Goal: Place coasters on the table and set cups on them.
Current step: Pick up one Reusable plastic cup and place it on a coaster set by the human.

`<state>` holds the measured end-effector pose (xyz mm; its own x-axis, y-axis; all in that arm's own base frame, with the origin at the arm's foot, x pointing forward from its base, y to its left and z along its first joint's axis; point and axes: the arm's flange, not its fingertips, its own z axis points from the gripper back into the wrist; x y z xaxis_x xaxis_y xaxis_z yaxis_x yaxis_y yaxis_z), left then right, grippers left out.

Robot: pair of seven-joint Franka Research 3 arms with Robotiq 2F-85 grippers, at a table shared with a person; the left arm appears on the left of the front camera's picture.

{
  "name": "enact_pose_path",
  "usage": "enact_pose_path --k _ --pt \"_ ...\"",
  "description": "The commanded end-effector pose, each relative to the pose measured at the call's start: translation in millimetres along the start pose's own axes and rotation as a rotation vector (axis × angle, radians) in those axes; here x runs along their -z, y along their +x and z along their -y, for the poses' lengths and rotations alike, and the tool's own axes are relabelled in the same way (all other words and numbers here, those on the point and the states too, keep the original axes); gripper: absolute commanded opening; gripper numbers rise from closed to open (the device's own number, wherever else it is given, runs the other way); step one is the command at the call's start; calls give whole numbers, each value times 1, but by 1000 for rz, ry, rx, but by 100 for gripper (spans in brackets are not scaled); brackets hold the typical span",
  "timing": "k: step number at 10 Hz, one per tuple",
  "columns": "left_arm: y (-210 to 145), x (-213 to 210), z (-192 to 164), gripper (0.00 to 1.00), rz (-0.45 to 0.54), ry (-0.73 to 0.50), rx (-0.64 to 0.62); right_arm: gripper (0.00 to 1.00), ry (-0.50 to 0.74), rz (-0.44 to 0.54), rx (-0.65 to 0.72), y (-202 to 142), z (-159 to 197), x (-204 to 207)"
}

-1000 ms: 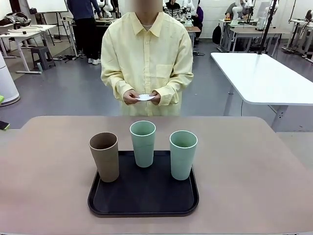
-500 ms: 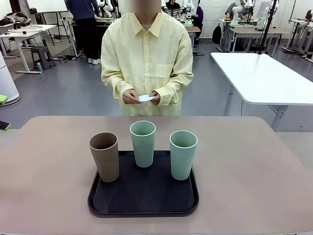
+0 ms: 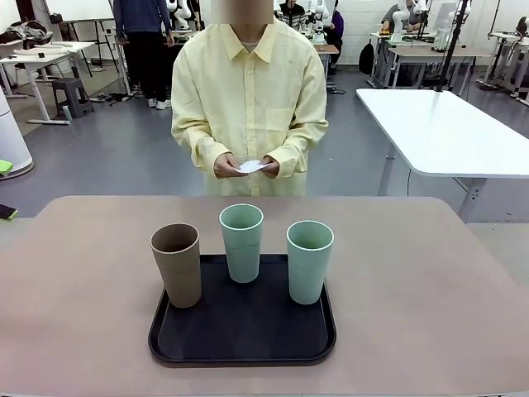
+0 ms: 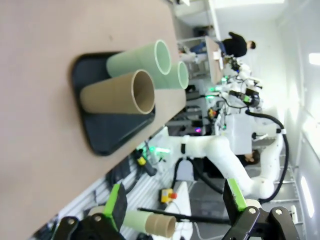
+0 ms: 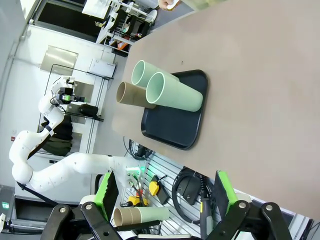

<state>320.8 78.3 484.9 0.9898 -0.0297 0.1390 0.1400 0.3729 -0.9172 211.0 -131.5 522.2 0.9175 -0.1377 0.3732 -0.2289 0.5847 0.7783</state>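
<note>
My left gripper [image 4: 175,212] and right gripper [image 5: 165,200] hang wide open and empty, well back from the three cups [image 3: 241,244] on the black tray [image 3: 242,335] on the table [image 3: 430,281]; the front view adds the person's hands [image 3: 269,169] holding the coasters [image 3: 250,166].

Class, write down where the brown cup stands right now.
In the front view, the brown cup stands upright at the left edge of the black tray, just left of the middle green cup.
</note>
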Motion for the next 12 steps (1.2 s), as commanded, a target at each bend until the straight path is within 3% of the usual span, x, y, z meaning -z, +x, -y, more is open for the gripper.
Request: enact_pose_path --k 1,12 --pt "0 -1 -2 100 -5 -13 18 100 9 -5 -10 1 0 0" --pt "0 -1 -2 100 -5 -13 18 100 9 -5 -10 1 0 0"
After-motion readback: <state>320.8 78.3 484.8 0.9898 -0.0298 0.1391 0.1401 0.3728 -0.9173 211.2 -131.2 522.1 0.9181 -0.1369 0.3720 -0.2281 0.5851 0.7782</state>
